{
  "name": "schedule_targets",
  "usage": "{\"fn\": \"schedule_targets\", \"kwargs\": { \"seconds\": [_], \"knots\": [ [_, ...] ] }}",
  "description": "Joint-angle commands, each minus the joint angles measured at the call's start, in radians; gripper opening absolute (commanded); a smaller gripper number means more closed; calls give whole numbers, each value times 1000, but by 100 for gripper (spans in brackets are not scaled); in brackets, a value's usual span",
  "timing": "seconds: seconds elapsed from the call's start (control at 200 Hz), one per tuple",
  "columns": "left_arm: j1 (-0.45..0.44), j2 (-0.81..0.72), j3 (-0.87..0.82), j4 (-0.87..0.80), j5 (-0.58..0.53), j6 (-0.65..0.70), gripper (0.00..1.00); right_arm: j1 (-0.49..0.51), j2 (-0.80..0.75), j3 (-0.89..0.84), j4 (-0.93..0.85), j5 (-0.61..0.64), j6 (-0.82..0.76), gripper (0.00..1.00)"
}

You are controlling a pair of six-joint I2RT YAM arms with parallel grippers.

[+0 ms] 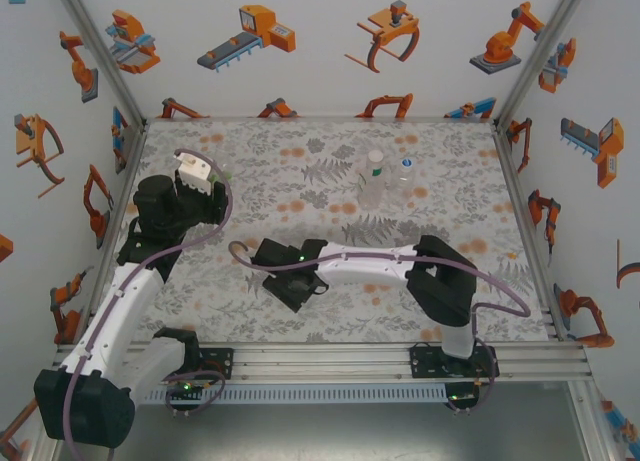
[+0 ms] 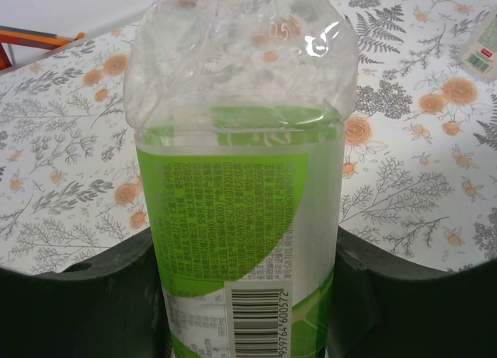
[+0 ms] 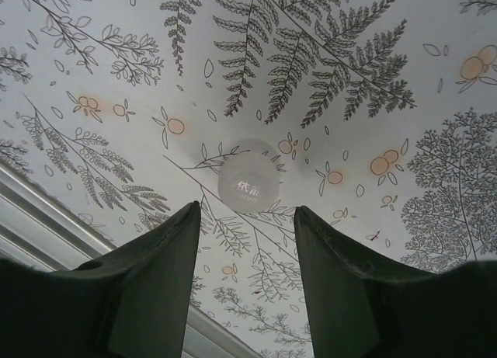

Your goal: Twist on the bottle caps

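Clear plastic bottle with a white-and-green label (image 2: pixel 241 218) sat clamped in the left gripper (image 2: pixel 245 304). A green-tinted bottle (image 1: pixel 373 181) and a small clear bottle (image 1: pixel 403 173) stood side by side far across the floral table (image 1: pixel 300 161). A round white plastic cap (image 3: pixel 248 185) lay just beyond the right gripper (image 3: pixel 247 212), its jaws parted and empty.

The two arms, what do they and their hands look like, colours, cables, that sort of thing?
Both the left arm and the right arm have white tubular links between chunky black joints, with a mauve cable looping along each. Small green lights glow on the black housings. The left hand and the right hand each have two broad, dark matte fingers.
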Motion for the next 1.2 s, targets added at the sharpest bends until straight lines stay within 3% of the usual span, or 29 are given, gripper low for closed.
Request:
{"fn": "schedule_targets", "kwargs": {
  "seconds": [0.0,1.192],
  "knots": [
    [9,-11,-4,7,-7,24,2,-2,29,33,-37,-14,-25,50],
    [21,2,9,-3,43,10,3,-2,105,74,-44,-7,-42,45]
  ]
}}
